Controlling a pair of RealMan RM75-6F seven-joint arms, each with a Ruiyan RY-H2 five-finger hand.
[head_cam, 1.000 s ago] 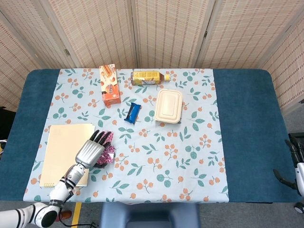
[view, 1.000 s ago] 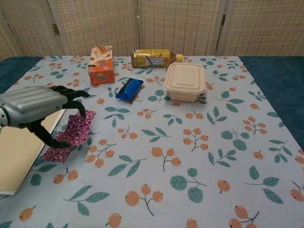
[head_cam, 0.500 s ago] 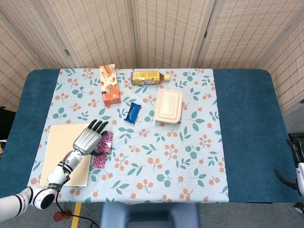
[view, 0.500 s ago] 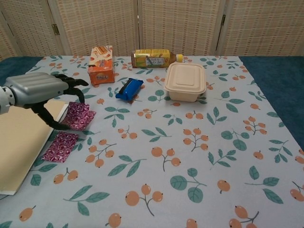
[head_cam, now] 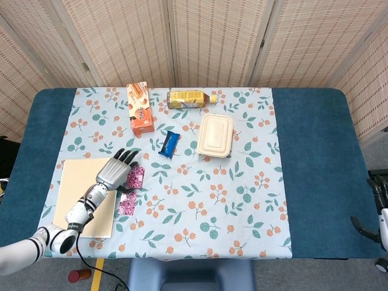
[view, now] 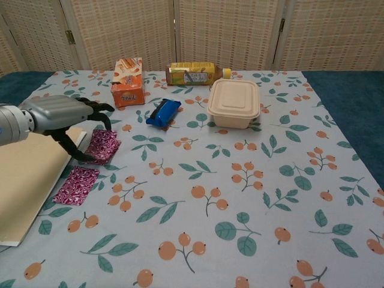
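Light: I see bright, even, from overhead | Shadows: soft and short under the robot hand and the beige box | Glare: faint sheen on the hand's shell | Focus: sharp in both views | Distortion: slight bowing of the table edges in head view

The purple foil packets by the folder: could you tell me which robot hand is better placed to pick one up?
Probably the left robot hand: it is at the upper purple packet, while the right robot hand sits off the table's right edge.

left hand open and low at a purple foil packet, second purple packet just below it, tan folder at the left edge, orange carton, blue wrapper, beige lidded container, floral tabletop
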